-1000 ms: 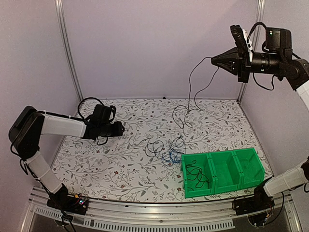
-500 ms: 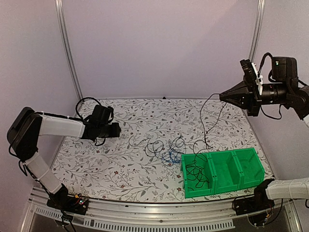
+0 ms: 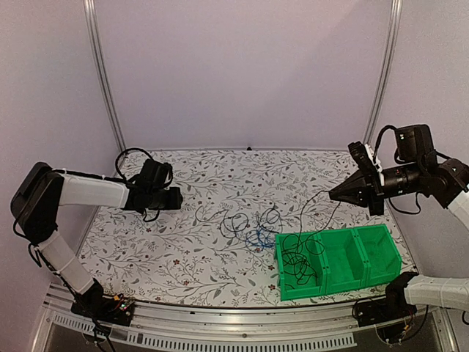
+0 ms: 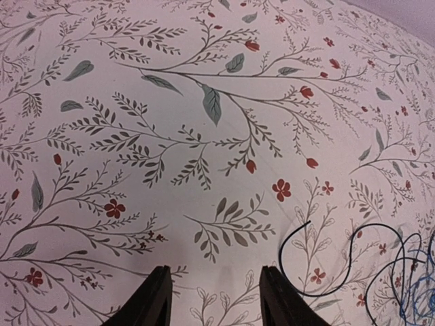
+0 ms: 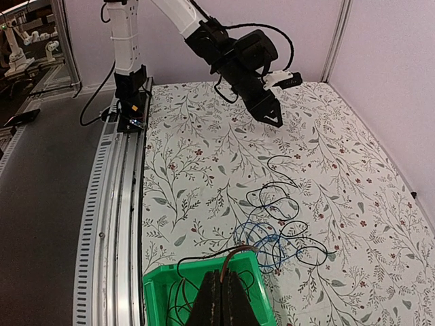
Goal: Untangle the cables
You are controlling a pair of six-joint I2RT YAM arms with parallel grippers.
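Waiting seems to be the job of the left claw (image 4: 214,272), which hangs low over the worktop (image 3: 220,172) near its left edge. Its 2 fingers (image 4: 155,299) are spread wide with nothing between them, only printed leaves and red flowers below. We judge it is placed there to pin or pick a strand when needed, since a loose black end curls just to its right.

At the middle of the worktop lie the cables (image 3: 245,220), several thin black loops crossing 1 bright blue cable (image 3: 259,237). They lie flat on the surface, held by neither claw.

Toward the near right corner stands a green bin (image 3: 330,288) with 3 compartments, and its left compartment holds a coil of black wire (image 3: 295,265).

Above the bin, by the right edge, the right claw (image 3: 333,195) is pinched tight on 1 black cable (image 3: 303,214). This hangs in a slack curve down toward that left compartment. We judge it is held high so the strand lifts free of the heap and feeds into the bin. We cannot tell whether the coil there is the same wire.

Pale lilac walls close 3 sides, with metal posts (image 3: 102,73) at the far corners and a metal rail (image 3: 220,323) along the near edge.
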